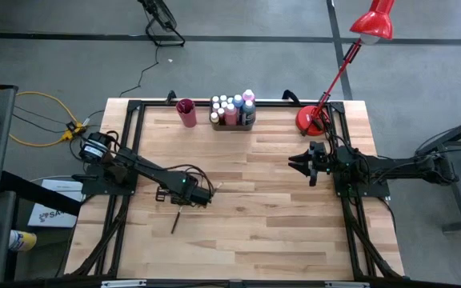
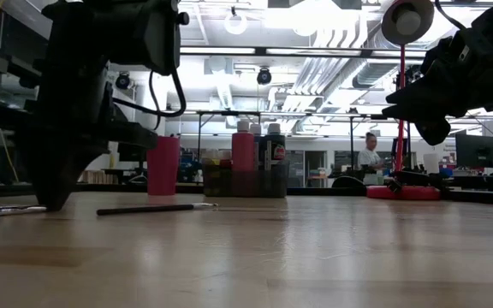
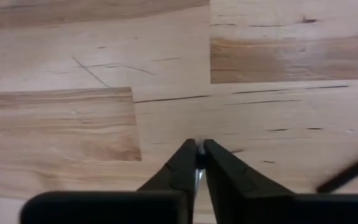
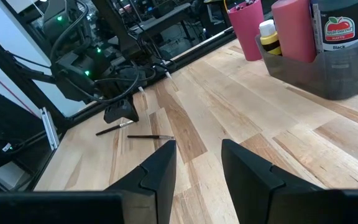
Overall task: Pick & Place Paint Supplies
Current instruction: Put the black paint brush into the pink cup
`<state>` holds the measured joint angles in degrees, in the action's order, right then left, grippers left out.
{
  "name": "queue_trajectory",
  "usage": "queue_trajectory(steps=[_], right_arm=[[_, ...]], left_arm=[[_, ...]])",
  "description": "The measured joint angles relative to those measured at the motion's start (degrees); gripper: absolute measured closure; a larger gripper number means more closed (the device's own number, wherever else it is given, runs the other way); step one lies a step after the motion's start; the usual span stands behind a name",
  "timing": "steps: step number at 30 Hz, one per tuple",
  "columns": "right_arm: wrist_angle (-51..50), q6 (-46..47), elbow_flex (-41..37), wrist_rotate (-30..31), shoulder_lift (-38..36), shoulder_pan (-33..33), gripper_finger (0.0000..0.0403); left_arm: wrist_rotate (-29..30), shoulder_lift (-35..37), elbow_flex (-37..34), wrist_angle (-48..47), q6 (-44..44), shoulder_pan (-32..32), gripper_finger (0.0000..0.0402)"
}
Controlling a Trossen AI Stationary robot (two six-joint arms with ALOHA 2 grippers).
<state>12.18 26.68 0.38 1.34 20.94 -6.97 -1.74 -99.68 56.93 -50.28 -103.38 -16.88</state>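
Left gripper (image 3: pixel 197 163) jaws pinch a brush (image 3: pixel 199 169) between them; another brush (image 1: pixel 176 218) lies beside. Right gripper (image 4: pixel 197 155) waits, jaws partly apart. Bottles (image 1: pixel 232 110) look already placed.

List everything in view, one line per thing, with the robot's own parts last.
table: one, pale wood, under everything.
tray: one, grey, middle of the table's far edge.
paint bottles: about ten, exact count unclear; pink, blue and yellow among them, pale caps; upright in the tray.
cup: one, red, just left of the tray.
paintbrushes: two, dark handles, flat on the table by the left arm.
lamp: one, red, far right corner.
person: one, far back in the room.
left gripper: down on the table, closed on a thin silvery part, apparently one paintbrush.
right gripper: open, empty, above the table's right side.
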Motion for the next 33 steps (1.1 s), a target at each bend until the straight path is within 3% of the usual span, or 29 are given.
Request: queue_trajectory(steps=[3,9,14,22,33], right_arm=[[0.01,0.0,0.0,0.0,0.0,-0.01,0.028],[0.01,0.0,-0.01,0.0,-0.01,0.0,0.028],[0.0,0.0,0.0,0.0,-0.01,0.01,0.028],[-0.05,0.0,0.0,0.02,0.0,0.01,0.028],[-0.42,0.0,-0.02,-0.02,0.0,0.01,0.028]], left_arm=[[0.0,0.0,0.0,-0.05,0.22,0.0,0.0394],[1.01,-0.05,-0.06,-0.04,2.95,-0.02,0.0398],[5.97,0.43,1.51,-1.81,5.65,0.01,0.04],[23.9,7.35,6.73,-9.51,10.33,2.72,0.0401],[63.94,16.37,11.82,-8.5,34.74,10.55,0.0402]])
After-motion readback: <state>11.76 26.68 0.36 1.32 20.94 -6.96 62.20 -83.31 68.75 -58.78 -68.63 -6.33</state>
